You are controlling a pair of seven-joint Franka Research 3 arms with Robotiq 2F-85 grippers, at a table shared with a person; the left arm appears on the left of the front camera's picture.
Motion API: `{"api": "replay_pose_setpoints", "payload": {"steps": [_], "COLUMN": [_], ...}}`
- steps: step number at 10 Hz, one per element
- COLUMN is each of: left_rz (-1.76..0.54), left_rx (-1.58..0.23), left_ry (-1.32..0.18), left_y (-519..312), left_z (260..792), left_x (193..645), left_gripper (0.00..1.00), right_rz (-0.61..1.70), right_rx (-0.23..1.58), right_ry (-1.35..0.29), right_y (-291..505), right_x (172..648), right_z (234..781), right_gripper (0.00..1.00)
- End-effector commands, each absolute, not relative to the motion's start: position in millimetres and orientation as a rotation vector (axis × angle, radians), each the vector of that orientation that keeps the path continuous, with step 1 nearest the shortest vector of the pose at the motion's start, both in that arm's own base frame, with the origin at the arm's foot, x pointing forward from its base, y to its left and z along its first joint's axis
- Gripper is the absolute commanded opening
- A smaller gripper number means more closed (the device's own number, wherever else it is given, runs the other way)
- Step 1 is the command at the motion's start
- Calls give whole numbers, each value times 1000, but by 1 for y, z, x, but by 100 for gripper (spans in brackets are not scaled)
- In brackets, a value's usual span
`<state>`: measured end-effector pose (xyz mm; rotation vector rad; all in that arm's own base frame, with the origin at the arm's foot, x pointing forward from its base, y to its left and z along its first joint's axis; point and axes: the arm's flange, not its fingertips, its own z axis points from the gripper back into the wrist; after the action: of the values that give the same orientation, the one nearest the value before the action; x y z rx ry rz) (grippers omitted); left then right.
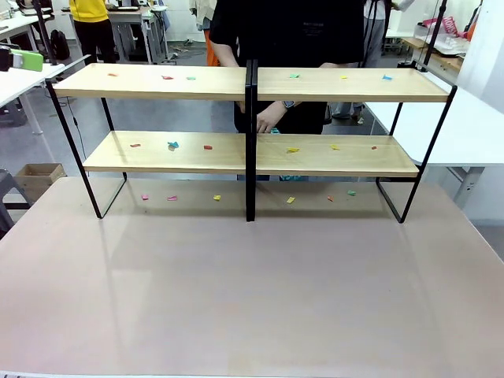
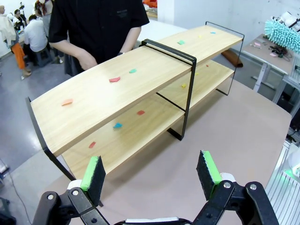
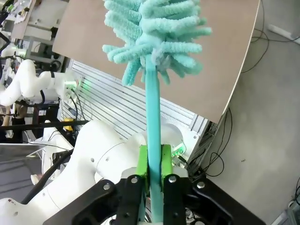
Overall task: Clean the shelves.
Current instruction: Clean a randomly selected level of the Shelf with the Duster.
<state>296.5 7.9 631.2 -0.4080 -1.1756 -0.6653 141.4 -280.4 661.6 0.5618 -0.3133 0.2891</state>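
The shelves (image 1: 205, 83), light wooden boards on a black frame, stand across the far half of the pinkish tabletop (image 1: 252, 299). Small coloured scraps (image 1: 167, 77) lie on both tiers and on the tabletop under them. In the left wrist view my left gripper (image 2: 151, 172) hangs open and empty above the tabletop, in front of the shelves (image 2: 117, 93). My right gripper (image 3: 154, 161) is shut on the handle of a teal fluffy duster (image 3: 154, 33), whose head points out over the tabletop's corner (image 3: 197, 79). The teal duster head (image 2: 281, 30) also shows at the left wrist view's upper right.
A person in a black shirt stands behind the shelves, one hand (image 1: 270, 118) near the central post. White tables (image 1: 472, 126) flank the scene, and a cardboard box (image 1: 35, 177) sits on the floor at the left. Cables (image 3: 262, 42) trail on the floor.
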Motion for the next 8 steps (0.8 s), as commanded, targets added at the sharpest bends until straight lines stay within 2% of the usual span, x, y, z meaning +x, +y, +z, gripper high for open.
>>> {"api": "replay_pose_setpoints", "payload": {"steps": [1,6,7,8], "left_rz": [-664,-664,-664,-664], "left_rx": [-417,-417,-417,-417], "left_ry": [-1177,-1177,-1177,-1177], "left_y": [8,8,8,8], "left_z": [630,630,630,630], "left_x": [298,298,298,298], "left_gripper": [100,100,100,100], "right_rz": [301,288,287,327], "right_rx": [565,563,544,512], "right_ry": [-320,-314,-352,-424], "right_y": [-281,-281,-272,-237], "right_x": [136,141,130,146], "right_z": [662,661,670,688], "right_gripper": [12,12,12,12]}}
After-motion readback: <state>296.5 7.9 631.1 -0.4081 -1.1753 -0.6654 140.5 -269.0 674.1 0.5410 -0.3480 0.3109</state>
